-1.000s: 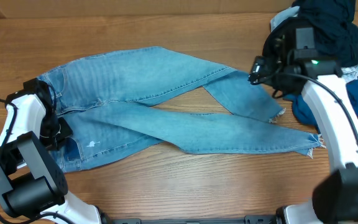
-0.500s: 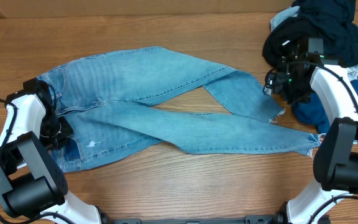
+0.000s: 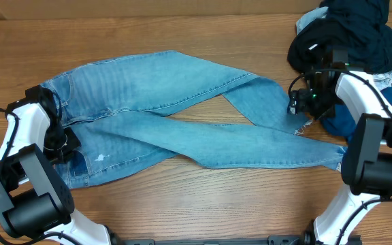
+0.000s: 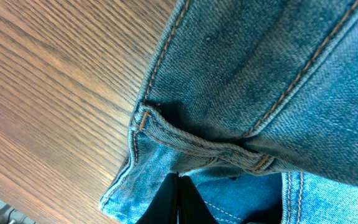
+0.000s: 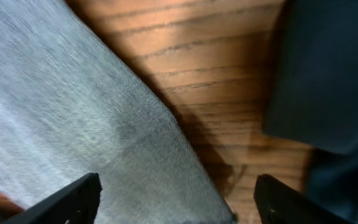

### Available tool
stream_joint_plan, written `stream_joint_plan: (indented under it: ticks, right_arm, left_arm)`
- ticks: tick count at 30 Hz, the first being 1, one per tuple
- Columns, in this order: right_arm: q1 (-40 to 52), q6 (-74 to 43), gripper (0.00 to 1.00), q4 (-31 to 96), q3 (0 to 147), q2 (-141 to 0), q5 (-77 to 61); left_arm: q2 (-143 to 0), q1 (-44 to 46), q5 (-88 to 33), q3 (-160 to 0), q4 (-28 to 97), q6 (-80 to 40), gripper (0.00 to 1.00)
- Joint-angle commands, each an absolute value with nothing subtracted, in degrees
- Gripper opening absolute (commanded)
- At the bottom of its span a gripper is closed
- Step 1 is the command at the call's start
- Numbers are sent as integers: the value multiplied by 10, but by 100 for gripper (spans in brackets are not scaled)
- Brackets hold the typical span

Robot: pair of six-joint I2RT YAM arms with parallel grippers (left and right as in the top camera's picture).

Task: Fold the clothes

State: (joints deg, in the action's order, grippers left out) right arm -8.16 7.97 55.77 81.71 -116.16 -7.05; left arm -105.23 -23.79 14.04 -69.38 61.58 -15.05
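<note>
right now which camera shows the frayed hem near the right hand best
Overhead: the frayed hem of the upper jeans leg is visible beside the right hand. Right wrist shows only that leg's plain denim. Left wrist shows the waist end only.

1. The right gripper [image 3: 299, 106] has left the edge of the dark pile [image 3: 359, 30] and come toward the near side. It now sits over the frayed hem [image 3: 292, 122] of the upper leg of the jeans [image 3: 148, 88].
2. Its arm [image 3: 376, 160] has folded up. The elbow, earlier low at the right edge, now stands close behind the gripper.
3. That elbow now covers the hem end of the lower leg.
</note>
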Motion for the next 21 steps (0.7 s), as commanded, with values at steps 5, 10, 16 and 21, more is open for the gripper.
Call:
stream_joint_plan:
  ticks: [5, 10, 16, 21]
  right_arm:
    - [-84, 108, 74, 565, 810, -1171, -82]
    - [-84, 108, 64, 566, 810, -1187, -86]
    - [-84, 108, 15, 554, 810, -1194, -93]
    - [-84, 108, 4, 548, 811, -1194, -93]
  left_arm:
    - [-1056, -245, 135, -703, 616, -163, 4]
    - [-1056, -245, 135, -703, 617, -163, 4]
    - [-1056, -245, 135, -703, 617, -163, 4]
    - [-1056, -245, 135, -703, 617, -163, 4]
